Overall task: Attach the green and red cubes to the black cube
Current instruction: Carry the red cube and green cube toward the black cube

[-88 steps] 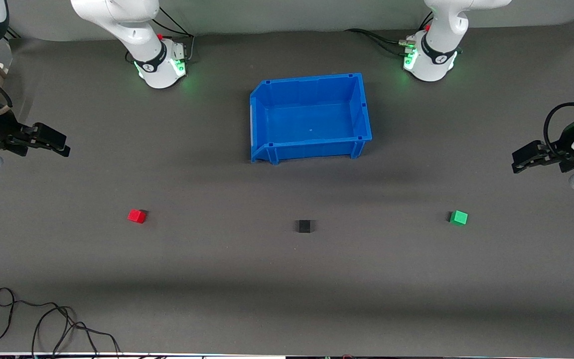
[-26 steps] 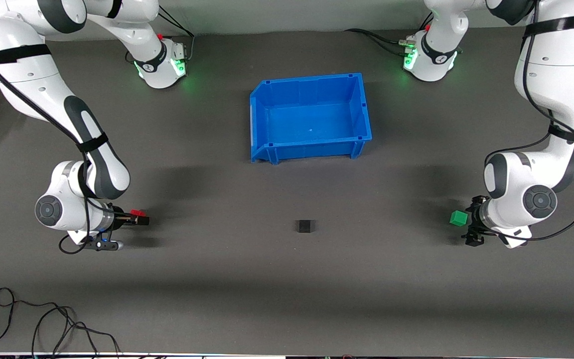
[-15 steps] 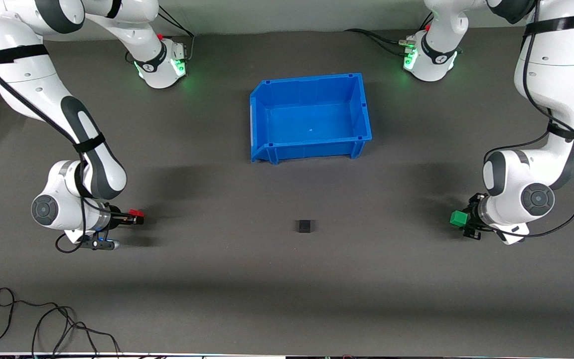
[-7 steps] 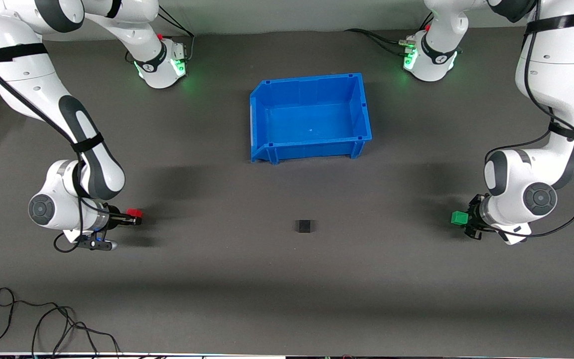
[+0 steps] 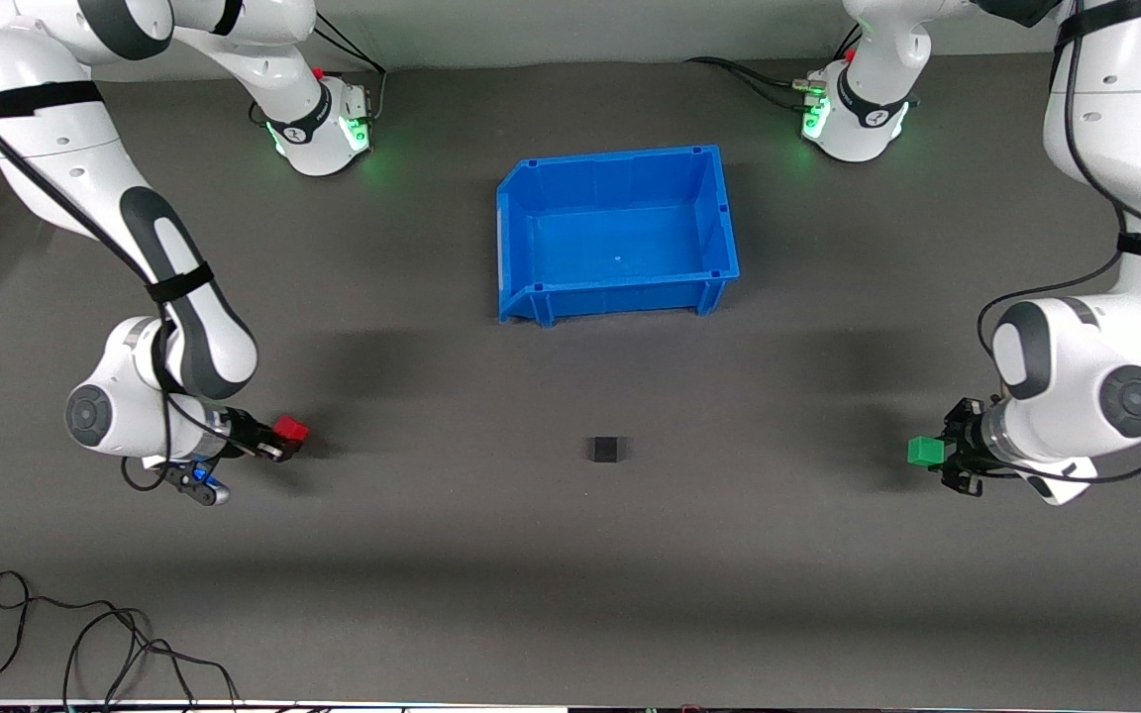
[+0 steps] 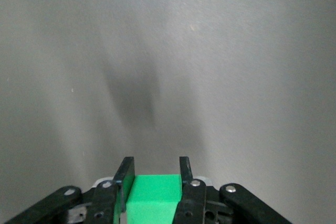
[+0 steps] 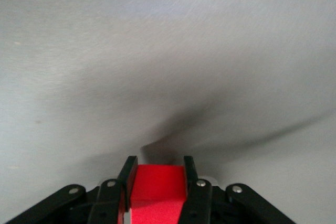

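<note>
The black cube (image 5: 606, 450) sits on the dark mat, nearer to the front camera than the blue bin. My right gripper (image 5: 281, 438) is shut on the red cube (image 5: 289, 429) and holds it just above the mat toward the right arm's end; in the right wrist view the red cube (image 7: 157, 192) sits between the two black fingers (image 7: 127, 174). My left gripper (image 5: 937, 454) is shut on the green cube (image 5: 924, 451) above the mat toward the left arm's end; in the left wrist view the green cube (image 6: 153, 198) is clamped between the fingers (image 6: 124, 174).
An empty blue bin (image 5: 521, 297) stands mid-table, farther from the front camera than the black cube. A loose black cable (image 5: 85, 644) lies at the front corner at the right arm's end. Open mat lies between each held cube and the black cube.
Both grippers came down and closed on their cubes. In the last half second the right gripper carried the red cube a little toward the black cube; the left one shifted the green cube slightly away and higher.
</note>
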Available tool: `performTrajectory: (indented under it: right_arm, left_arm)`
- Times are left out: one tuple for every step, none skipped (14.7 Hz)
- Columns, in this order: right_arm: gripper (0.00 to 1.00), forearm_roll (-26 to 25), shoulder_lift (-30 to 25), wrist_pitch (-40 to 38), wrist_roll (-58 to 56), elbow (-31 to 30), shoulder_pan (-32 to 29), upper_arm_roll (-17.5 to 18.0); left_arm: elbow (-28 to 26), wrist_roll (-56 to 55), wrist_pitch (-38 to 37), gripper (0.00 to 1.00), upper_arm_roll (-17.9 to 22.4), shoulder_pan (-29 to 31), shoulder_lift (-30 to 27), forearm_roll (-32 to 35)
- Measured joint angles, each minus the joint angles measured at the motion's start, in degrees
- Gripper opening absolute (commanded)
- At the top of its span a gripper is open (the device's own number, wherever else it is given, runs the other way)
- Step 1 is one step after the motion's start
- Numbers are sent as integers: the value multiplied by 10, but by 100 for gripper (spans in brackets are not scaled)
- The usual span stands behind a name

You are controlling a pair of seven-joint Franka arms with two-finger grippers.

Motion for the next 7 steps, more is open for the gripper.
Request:
performTrajectory:
  right_arm:
    - [0,0,-3,0,52,5,16,1]
    - [0,1,-6,0,109,13,36,3]
    - [0,1,-9,0,170,23,60,4]
    - [0,1,-11,0,229,34,84,5]
    - [0,1,-13,0,284,44,110,5]
    - [0,1,-14,0,334,54,135,5]
    - [0,1,-14,0,383,63,156,5]
  left_arm:
    - [23,-24,-19,7,-1,-7,2,0]
    - [44,-50,-31,7,-1,-14,6,0]
    - [63,-71,-37,7,-2,-20,11,0]
    - [76,-87,-41,7,-2,-26,15,0]
    - [87,-103,-48,7,-4,-35,20,-1]
    - [95,-124,-54,8,-5,-48,24,-1]
    - [104,-153,-59,7,-6,-66,31,-1]
